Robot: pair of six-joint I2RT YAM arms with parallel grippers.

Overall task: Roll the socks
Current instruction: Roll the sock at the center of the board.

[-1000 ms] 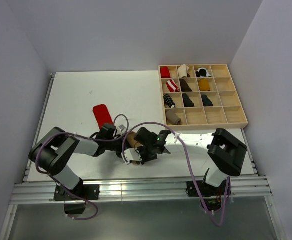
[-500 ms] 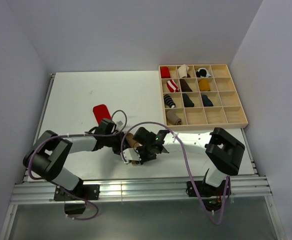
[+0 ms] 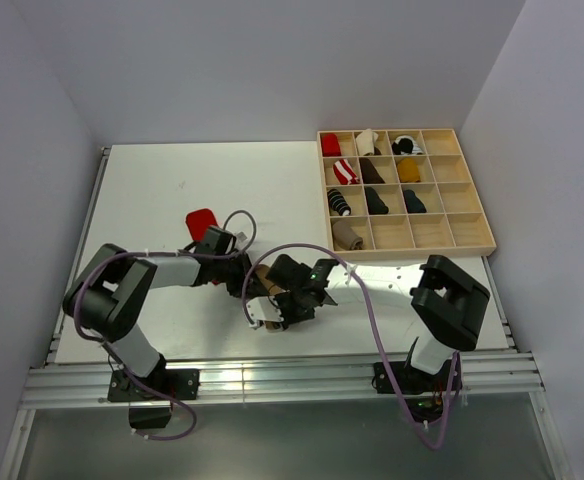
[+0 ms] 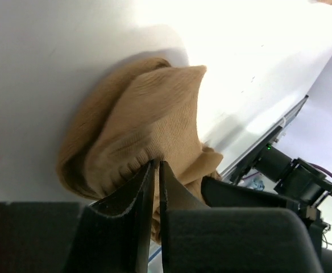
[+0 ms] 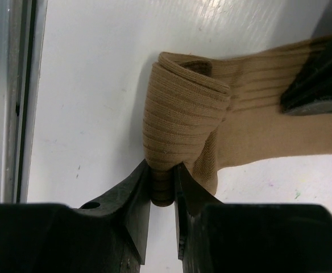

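Tan sock (image 5: 183,114) down on the white table (image 3: 172,180), near edge, about the middle, lying between the two claws. One end is folded over into a thick ribbed roll, and the right gripper (image 5: 162,185) has that roll pinched, fingers clamped tight on either side of the fabric. The rest of the sock runs flat, away from the roll.

Over at the other end, the left gripper (image 4: 156,170) has its fingers drawn almost together, with the tips against the ribbed edge of the tan sock and nothing nipped between them. The cloth bunches up into a loose hump just beyond them. From above, the two claws sit close together, left one on the far-left side, right one on the near side.

Red sock (image 3: 201,219) lies further out on the table, far and left of the left gripper, partly hidden by that arm, untouched.

At the far right stands a wooden divided tray (image 3: 442,249), with rolled sock bundles in several compartments, a red-and-white striped one (image 3: 344,170) among them.
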